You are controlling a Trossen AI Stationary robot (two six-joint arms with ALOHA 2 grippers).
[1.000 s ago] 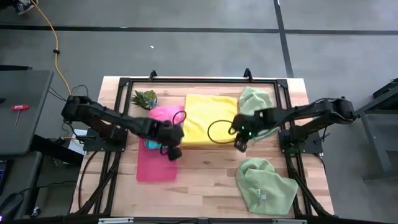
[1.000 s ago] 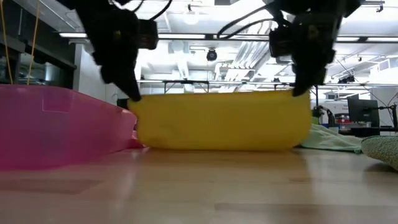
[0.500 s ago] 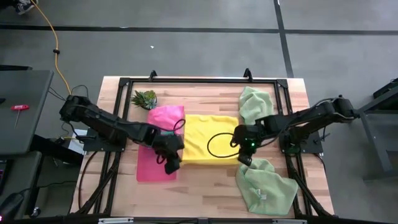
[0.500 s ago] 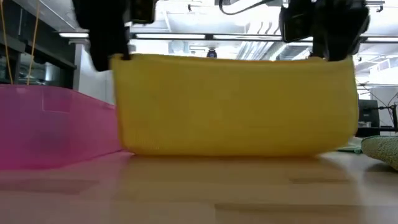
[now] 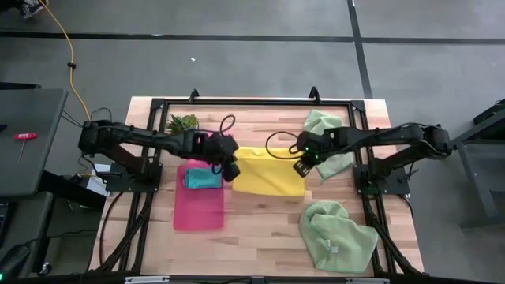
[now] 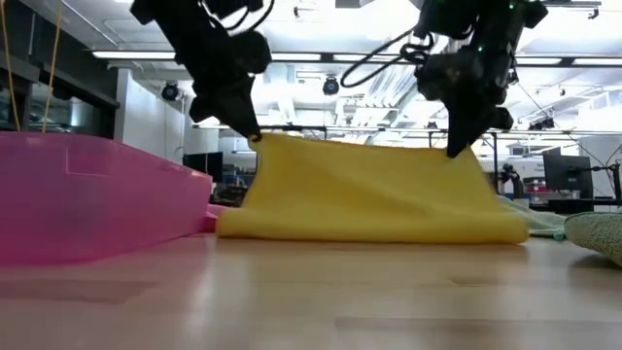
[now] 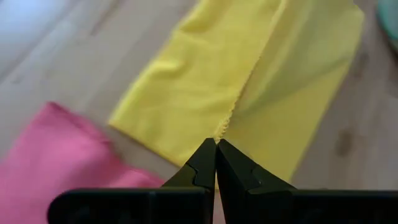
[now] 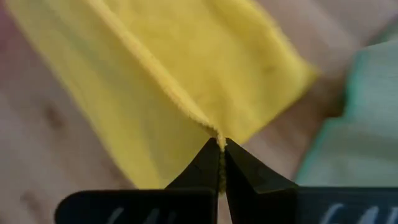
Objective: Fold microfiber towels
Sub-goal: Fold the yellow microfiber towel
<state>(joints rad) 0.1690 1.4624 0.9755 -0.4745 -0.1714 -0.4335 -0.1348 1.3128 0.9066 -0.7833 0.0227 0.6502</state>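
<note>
Yellow towel (image 5: 271, 171) folded, long axis left-right, both grippers pinching corners

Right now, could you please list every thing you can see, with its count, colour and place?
yellow towel: 1, yellow, table centre, lifted at two corners
teal towel: 1, teal, folded in the tray
pink towel: 1, hot pink, beside the tray
green towels: 2, pale green, one at the front right, the other at the back right
tray: 1, translucent pink, left of centre
plant: 1, green, back left
left gripper: 1, dark, shut on the yellow towel
right gripper: 1, dark, shut on the yellow towel
</note>
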